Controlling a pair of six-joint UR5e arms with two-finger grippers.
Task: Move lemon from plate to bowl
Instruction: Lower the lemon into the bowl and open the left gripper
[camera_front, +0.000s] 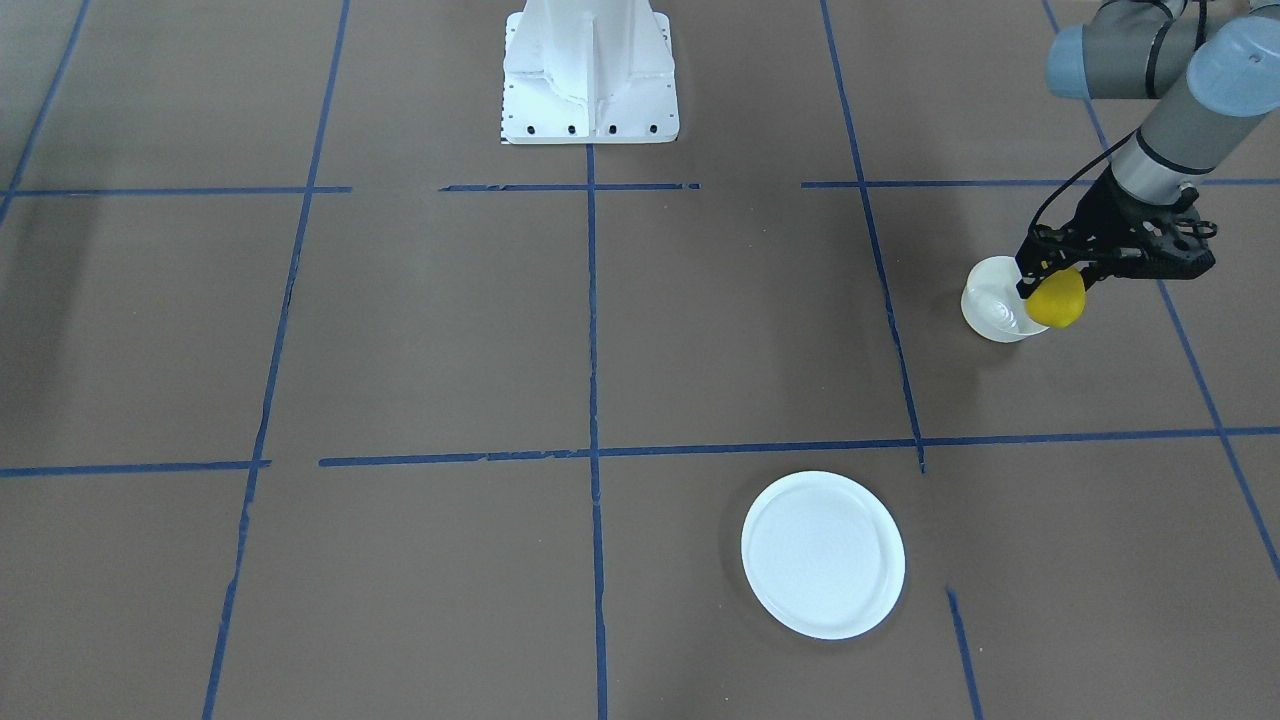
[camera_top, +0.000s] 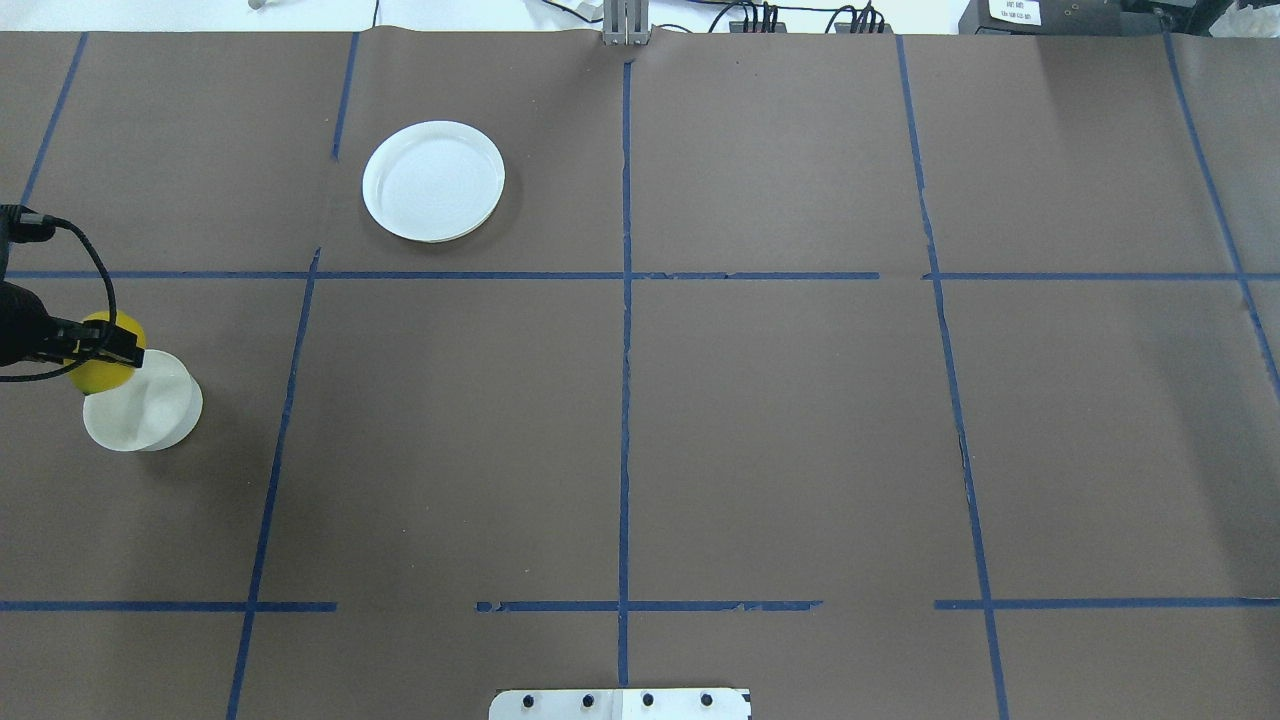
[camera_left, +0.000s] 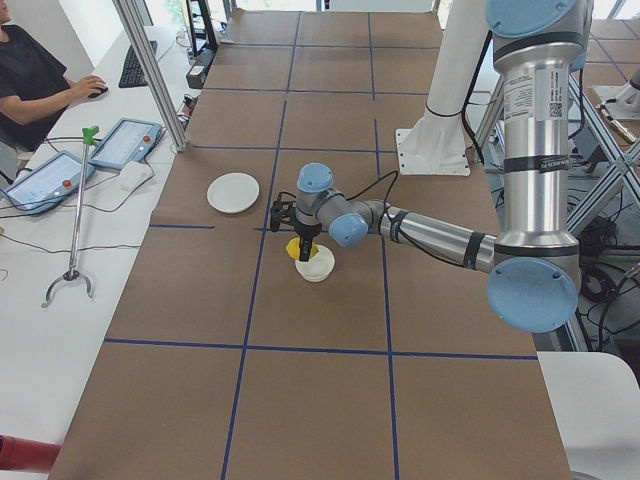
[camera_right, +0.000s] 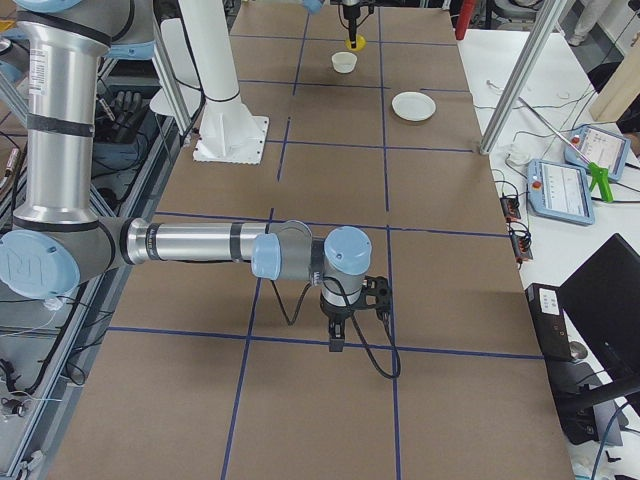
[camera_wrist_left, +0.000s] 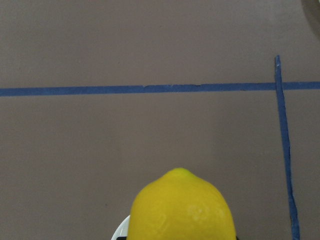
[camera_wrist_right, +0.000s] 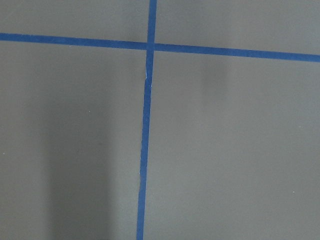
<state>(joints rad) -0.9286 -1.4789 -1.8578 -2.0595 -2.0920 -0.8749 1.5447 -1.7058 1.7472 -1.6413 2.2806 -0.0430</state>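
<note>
Lemon (camera_front: 1057, 300) hangs clamped in the left gripper (camera_front: 1048, 279), overhead at ten o'clock of the bowl (camera_front: 990, 308). Right gripper (camera_right: 337, 338): empty.

bowl mouth partly blocked from above

the left gripper (camera_front: 1050, 278) holds the lemon (camera_front: 1057, 300) over the bowl (camera_front: 990, 312) rim on the robot's-left side, and its arm hangs over that side too; the rest of the mouth lies open from above. the plate (camera_front: 822, 555) sits well apart from the bowl, with bare table (camera_front: 700, 330) between them. the white base (camera_front: 590, 75) stands far from the bowl, at the robot's edge.
</note>
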